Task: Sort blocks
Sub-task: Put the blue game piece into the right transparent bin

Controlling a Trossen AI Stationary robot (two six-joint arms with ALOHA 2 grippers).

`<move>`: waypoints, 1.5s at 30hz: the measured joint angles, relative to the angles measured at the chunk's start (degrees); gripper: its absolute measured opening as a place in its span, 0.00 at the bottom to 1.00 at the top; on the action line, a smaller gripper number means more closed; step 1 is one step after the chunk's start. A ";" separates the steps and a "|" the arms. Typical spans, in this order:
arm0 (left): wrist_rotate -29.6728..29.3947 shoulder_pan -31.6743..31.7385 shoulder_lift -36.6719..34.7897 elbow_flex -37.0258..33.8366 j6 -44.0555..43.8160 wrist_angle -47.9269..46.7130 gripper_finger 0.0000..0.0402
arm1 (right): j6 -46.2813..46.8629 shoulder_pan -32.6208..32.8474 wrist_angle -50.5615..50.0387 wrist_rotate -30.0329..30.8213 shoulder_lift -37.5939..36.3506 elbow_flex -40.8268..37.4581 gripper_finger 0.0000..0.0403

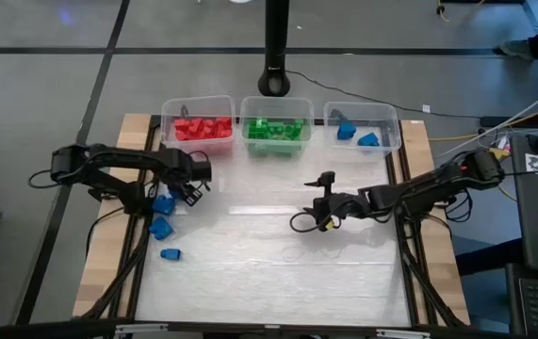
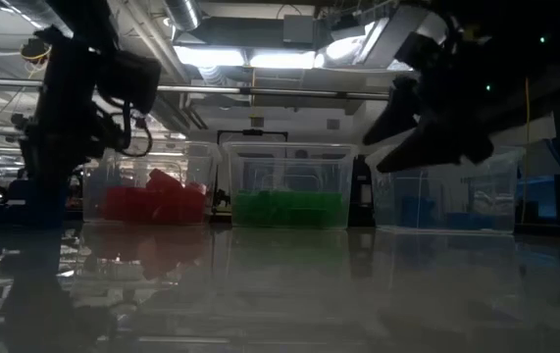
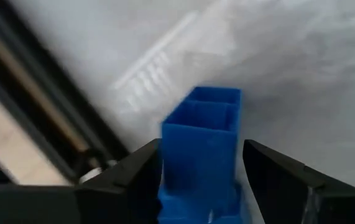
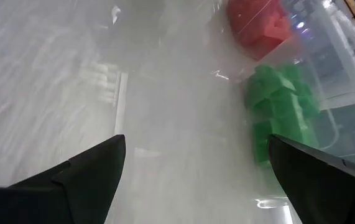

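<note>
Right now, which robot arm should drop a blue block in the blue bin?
Probably the right. The left tool is part open around a blue block; it has yet to grip it and pass it to the right arm, which is nearer the blue bin. The right tool is open and empty over the table's middle.

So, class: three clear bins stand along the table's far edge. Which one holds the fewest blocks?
The right-hand bin: it holds only two blue blocks, while the red-filled bin and green-filled bin are each well stocked.
</note>
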 joint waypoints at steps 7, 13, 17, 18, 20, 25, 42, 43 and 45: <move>5.63 0.43 -0.09 -2.84 4.50 7.49 0.45 | 0.08 0.00 2.49 -0.04 3.29 0.00 0.97; 7.01 -0.85 -0.23 -2.72 10.01 13.12 0.31 | 0.07 0.00 2.66 -0.59 3.29 0.00 0.97; 6.87 -3.73 -0.74 -2.79 14.17 20.26 0.31 | 0.07 0.00 2.66 -0.63 3.29 0.00 0.97; 7.14 -4.59 -1.15 -2.85 14.83 23.00 0.31 | 0.07 0.00 2.66 -0.66 3.29 0.00 0.97; 8.09 -6.36 -2.56 -2.86 16.66 29.12 0.31 | 0.07 0.00 2.74 -0.98 3.29 0.00 0.97; 8.77 -10.33 -5.07 -3.20 22.83 50.33 0.31 | -0.49 0.00 7.26 -1.54 3.29 0.00 0.97; 19.03 -12.70 2.68 -11.31 18.72 110.93 0.31 | -35.56 0.00 35.64 -4.04 15.07 9.61 0.97; 19.02 -12.93 3.17 -11.32 18.29 111.25 0.31 | -37.53 0.00 35.80 -3.52 15.94 11.14 0.97; 18.88 -13.27 4.41 -11.34 17.33 113.31 0.31 | -40.81 0.00 35.19 -3.16 16.90 13.54 0.97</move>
